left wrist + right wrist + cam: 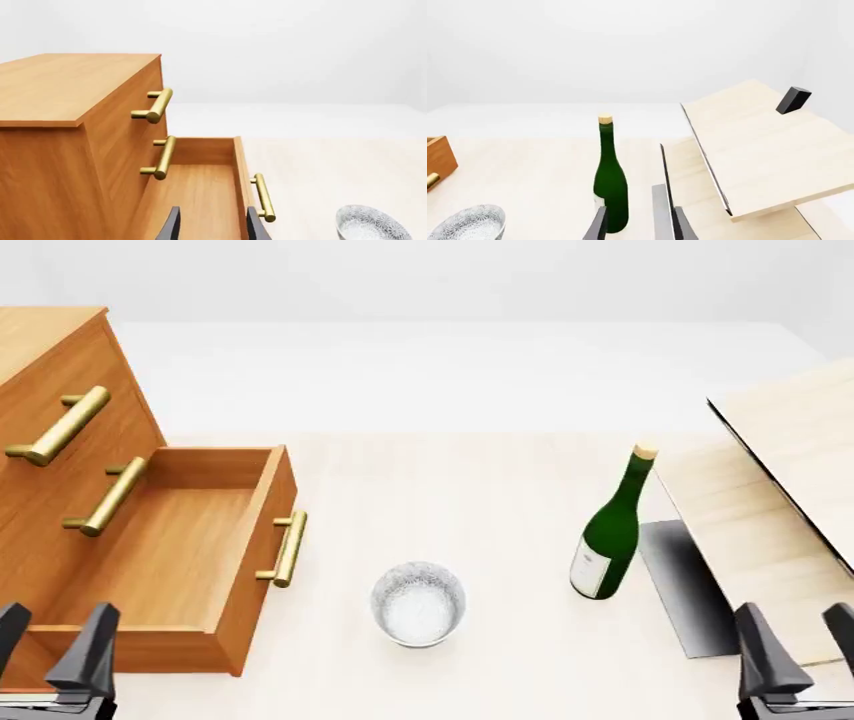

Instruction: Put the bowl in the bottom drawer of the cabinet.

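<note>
Both claws, the left and right, are held spread and unladen at the tabletop's near edge, the bowl being left beside the drawer already pulled out to receive it.

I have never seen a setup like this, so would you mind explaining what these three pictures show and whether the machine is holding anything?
These are simulator renders of two robot arms at a pale wooden table. The wide picture comes from a fixed camera behind the arms; the other two come from cameras on each arm's wrist, looking along its fingers.

The left claw and right claw sit at the near edge, both open and holding nothing.

On the table stands a large orange-brown wooden cabinet with brass bar handles; its bottom drawer is pulled out and looks empty. Beside the drawer, apart from it, sits a small white speckled bowl. Further right stands an upright green glass bottle, then a tilted pale wooden board.

The bowl is meant to go into that drawer.
</note>
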